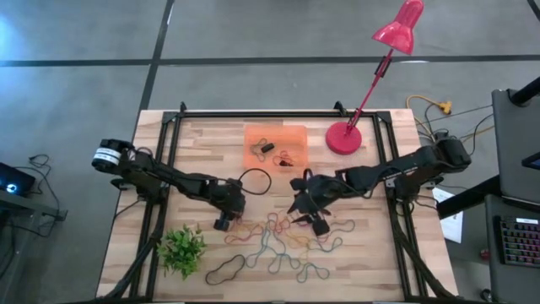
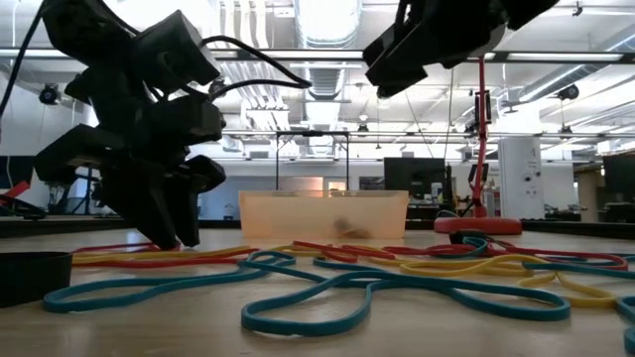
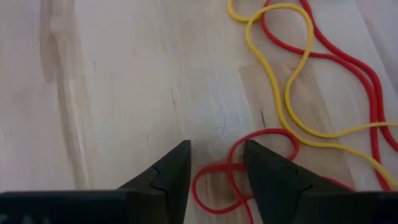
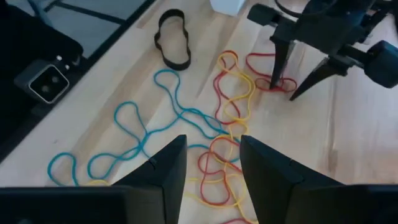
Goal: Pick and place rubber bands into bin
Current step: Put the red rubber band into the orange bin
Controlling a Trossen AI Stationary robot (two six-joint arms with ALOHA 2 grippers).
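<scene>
The rubber bands (image 1: 278, 241) lie tangled on the wooden table's near half: red, yellow, blue and orange loops, with a black one (image 1: 226, 270) nearer the front. The orange bin (image 1: 291, 133) sits toward the far edge with a few bands inside. My left gripper (image 3: 214, 158) is open and down at the table at the pile's left end. Its fingers stand on either side of a twisted red band (image 3: 273, 132). My right gripper (image 4: 211, 155) is open and raised above the pile's right part (image 4: 224, 124). My left gripper comes from above, pointing down, with one fingertip (image 3: 258, 155) over the red band's loop (image 3: 233, 152) and the other (image 3: 177, 162) on bare wood beside it. I cannot tell whether a finger touches the band. The band lies flat on the table.
A large loop of the left arm's black cable sticks out between the bin and the left gripper. A green plant (image 1: 181, 249) stands at the near left corner. The red lamp's base (image 1: 343, 138) stands right of the bin. Black frame rails (image 1: 169, 160) run along the table's sides.
</scene>
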